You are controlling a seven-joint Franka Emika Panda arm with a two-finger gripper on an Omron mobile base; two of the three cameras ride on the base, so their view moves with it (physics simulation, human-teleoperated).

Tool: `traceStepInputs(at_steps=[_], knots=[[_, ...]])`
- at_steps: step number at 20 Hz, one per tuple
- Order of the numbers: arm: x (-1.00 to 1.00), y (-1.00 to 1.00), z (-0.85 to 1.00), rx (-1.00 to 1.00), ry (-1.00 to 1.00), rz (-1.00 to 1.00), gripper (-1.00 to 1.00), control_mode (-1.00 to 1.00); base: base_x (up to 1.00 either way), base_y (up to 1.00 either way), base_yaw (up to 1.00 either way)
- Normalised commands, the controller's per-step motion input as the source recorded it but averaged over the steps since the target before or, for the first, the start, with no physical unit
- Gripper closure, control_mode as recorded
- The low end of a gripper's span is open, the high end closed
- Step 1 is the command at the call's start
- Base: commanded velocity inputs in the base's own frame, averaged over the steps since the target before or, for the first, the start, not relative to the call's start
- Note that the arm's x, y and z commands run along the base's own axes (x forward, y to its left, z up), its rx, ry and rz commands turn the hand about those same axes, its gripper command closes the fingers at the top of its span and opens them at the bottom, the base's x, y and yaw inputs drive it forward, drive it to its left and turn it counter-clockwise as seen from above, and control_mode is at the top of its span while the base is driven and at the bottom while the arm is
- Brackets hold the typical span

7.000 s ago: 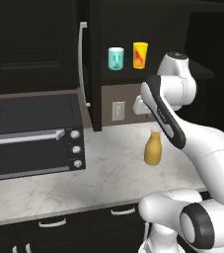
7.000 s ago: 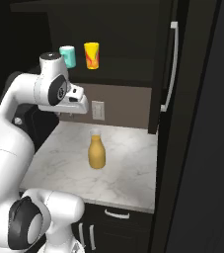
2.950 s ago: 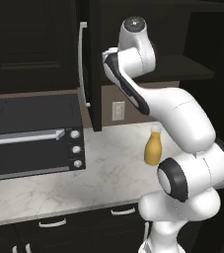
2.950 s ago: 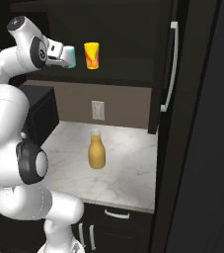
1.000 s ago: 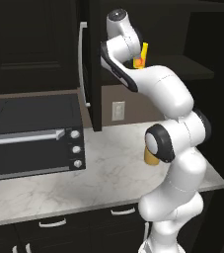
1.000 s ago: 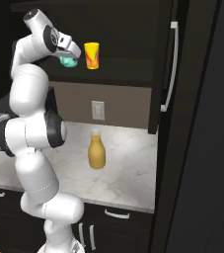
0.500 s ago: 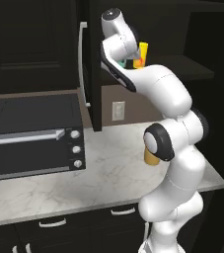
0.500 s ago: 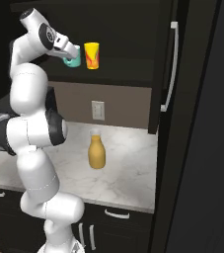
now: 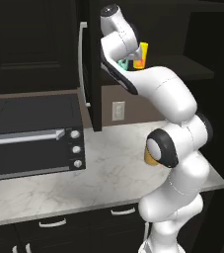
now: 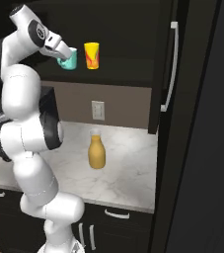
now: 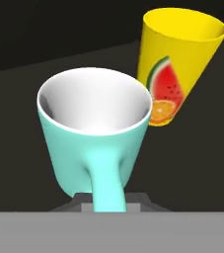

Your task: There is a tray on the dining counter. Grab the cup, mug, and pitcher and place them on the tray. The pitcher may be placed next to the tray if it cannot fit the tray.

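reaching high, claw at the mug.

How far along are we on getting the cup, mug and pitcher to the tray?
Nothing looks delivered yet. In hand: the gripper is up at the shelf, at the mug's handle; whether it has closed is unclear. Left: the cup stands on the shelf beside the mug, and the pitcher stands on the marble counter below. All three need carrying over.
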Motion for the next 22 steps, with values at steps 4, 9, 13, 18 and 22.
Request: traceStepInputs(at_steps=[4,9,13,18,22], knots=[[-0.94,-0.2,0.0,0.04,-0.05,0.0,1.0,-1.0,0.0,0.0,0.0],[-1.0,-0.29,-0.05,0.04,-0.07,0.0,1.0,-1.0,0.0,0.0,0.0],[-1.0,-0.39,-0.09,0.04,-0.08,0.01,1.0,-1.0,0.0,0.0,0.0],[-1.0,-0.25,-0.08,0.01,-0.06,0.08,1.0,-1.0,0.0,0.0,0.0],[-1.0,-0.02,-0.03,0.0,-0.04,0.11,1.0,-1.0,0.0,0.0,0.0]])
